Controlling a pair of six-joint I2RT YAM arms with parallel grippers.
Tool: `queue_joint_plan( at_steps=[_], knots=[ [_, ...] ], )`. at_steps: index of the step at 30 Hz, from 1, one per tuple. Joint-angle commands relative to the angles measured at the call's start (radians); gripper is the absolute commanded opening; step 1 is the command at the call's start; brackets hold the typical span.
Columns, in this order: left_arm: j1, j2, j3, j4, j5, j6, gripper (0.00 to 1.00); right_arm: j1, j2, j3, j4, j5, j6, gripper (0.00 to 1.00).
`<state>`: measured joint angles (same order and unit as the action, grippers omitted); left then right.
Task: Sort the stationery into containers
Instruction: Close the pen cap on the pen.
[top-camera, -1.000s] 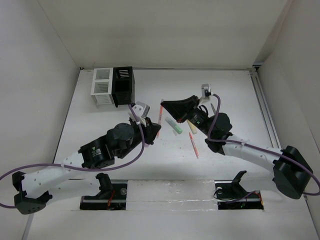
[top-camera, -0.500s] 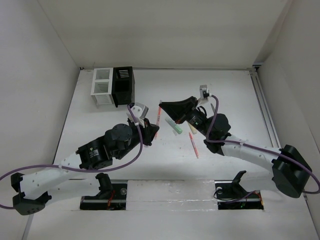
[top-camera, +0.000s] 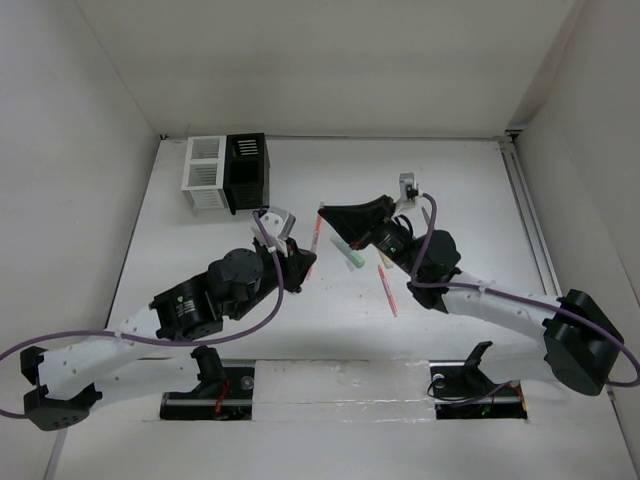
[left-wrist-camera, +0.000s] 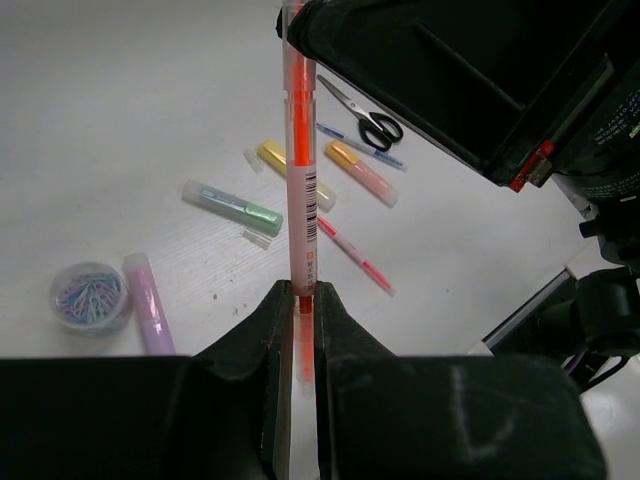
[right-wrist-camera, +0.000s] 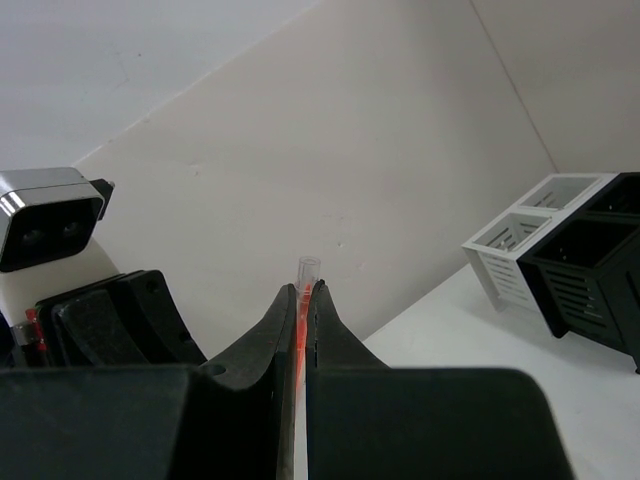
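An orange pen (top-camera: 316, 234) is held off the table by both grippers. My left gripper (top-camera: 303, 262) is shut on its lower end, which shows in the left wrist view (left-wrist-camera: 298, 150). My right gripper (top-camera: 324, 211) is shut on its clear-capped upper end (right-wrist-camera: 304, 268). The white box (top-camera: 203, 172) and the black box (top-camera: 245, 170) stand joined at the far left. On the table lie a green marker (left-wrist-camera: 232, 207), a yellow marker (left-wrist-camera: 290, 170), a purple marker (left-wrist-camera: 148, 315), a red pen (left-wrist-camera: 352, 255), scissors (left-wrist-camera: 365, 115) and a round tub of clips (left-wrist-camera: 90, 297).
A pink-orange highlighter (left-wrist-camera: 362, 172) and a thin blue pen (left-wrist-camera: 360, 145) lie near the scissors. The loose items sit under and beside both arms. Walls close the table on the left, back and right.
My left wrist has drawn slightly back toward the near left. The orange pen stays gripped at both ends. The right arm has barely moved.
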<state>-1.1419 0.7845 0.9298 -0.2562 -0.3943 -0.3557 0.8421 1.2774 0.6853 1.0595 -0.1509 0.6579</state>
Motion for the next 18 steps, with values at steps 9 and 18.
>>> queue_joint_plan(
  at_steps=[9, 18],
  knots=[
    [0.005, -0.050, 0.063, 0.284, -0.035, 0.008, 0.00, 0.055, 0.045, -0.032, -0.150, -0.144, -0.044, 0.03],
    [0.005, -0.068, 0.053, 0.273, -0.025, -0.005, 0.00, 0.055, 0.001, 0.008, -0.161, -0.177, -0.035, 0.19]
  ],
)
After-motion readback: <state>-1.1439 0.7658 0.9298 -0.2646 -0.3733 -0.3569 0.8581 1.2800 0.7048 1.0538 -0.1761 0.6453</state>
